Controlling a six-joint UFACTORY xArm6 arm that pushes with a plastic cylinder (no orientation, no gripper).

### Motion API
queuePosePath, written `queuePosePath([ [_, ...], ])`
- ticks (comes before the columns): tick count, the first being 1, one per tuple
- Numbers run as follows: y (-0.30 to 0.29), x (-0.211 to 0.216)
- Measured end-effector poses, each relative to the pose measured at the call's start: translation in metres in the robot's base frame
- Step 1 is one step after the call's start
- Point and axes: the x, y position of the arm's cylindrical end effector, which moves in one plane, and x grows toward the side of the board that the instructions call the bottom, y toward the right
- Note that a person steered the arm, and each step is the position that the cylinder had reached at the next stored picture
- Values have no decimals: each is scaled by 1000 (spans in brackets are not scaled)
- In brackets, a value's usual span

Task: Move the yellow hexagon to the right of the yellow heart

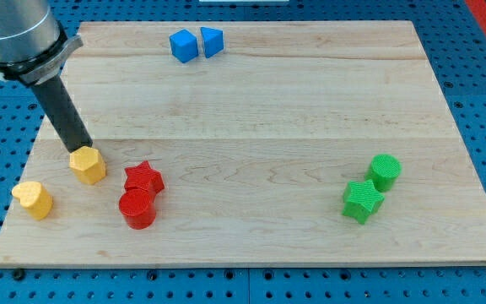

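Observation:
The yellow hexagon [88, 165] lies at the view's lower left on the wooden board [251, 101]. The yellow heart [33, 199] lies to its lower left, near the board's left edge, a short gap away. My tip [79, 149] touches or nearly touches the hexagon's upper-left edge, with the dark rod slanting up to the view's top left.
A red star [144, 179] and a red cylinder [137, 208] sit just right of the hexagon. Two blue blocks [184, 45] [213, 41] lie at the top. A green cylinder [385, 171] and a green star [363, 201] sit at the right.

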Motion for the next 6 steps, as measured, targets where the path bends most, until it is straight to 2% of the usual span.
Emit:
queuePosePath([
  [6,15,-15],
])
